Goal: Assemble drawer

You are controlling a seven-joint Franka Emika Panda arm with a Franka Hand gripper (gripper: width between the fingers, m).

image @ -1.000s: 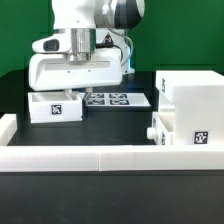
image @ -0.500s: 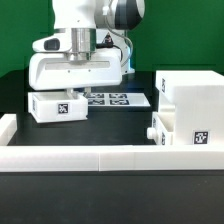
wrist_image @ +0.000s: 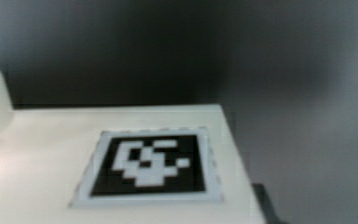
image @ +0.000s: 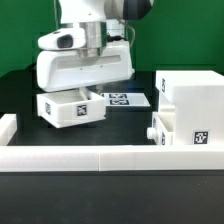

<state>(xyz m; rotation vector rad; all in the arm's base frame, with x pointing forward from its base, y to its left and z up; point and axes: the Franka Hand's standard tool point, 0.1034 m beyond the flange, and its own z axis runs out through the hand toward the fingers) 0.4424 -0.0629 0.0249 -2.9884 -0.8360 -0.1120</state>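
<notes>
My gripper (image: 82,94) is shut on a small white open-top tray (image: 72,109) and holds it a little above the black table, slightly tilted. The tray's tagged face takes up the lower left of the wrist view (wrist_image: 149,165); my fingertips do not show clearly there. The tall white box shell (image: 192,98) stands at the exterior view's right, apart from the held tray. A second tray (image: 160,128) sits in the shell's lower part and sticks out toward the held tray.
The marker board (image: 127,99) lies flat on the table behind the held tray. Low white border blocks run along the front (image: 100,156) and at the exterior view's left (image: 8,126).
The tray has come up off the table in my gripper and moved toward the exterior view's right, closer to the box shell, tilting a little.
</notes>
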